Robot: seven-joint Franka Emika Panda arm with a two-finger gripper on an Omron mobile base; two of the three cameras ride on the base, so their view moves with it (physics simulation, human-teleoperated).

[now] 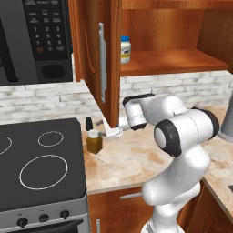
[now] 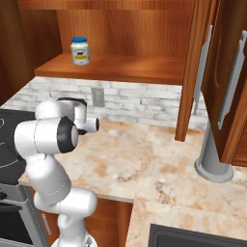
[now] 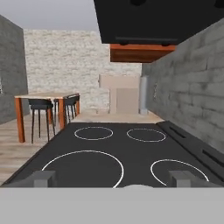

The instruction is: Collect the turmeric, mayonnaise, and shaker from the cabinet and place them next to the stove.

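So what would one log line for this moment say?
turmeric, shaker: by stove | mayonnaise: on cabinet shelf | gripper: open beside turmeric

My arm (image 1: 182,150) is glossy white, built of fat rounded segments like stacked sausages, with dark charcoal rings and round black caps at the joints. A black band tops the squarish wrist block. In the hand view my tool's (image 3: 113,178) two finger tips (image 3: 42,178) are small dull-grey blocks.

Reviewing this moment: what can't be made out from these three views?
- Turmeric: in the left base view the gripper sits beside it; contact unclear.
- Shaker: too small for detail.
- Mayonnaise label: print too small to read in the right base view.
- Stove: cut off by the left edge.
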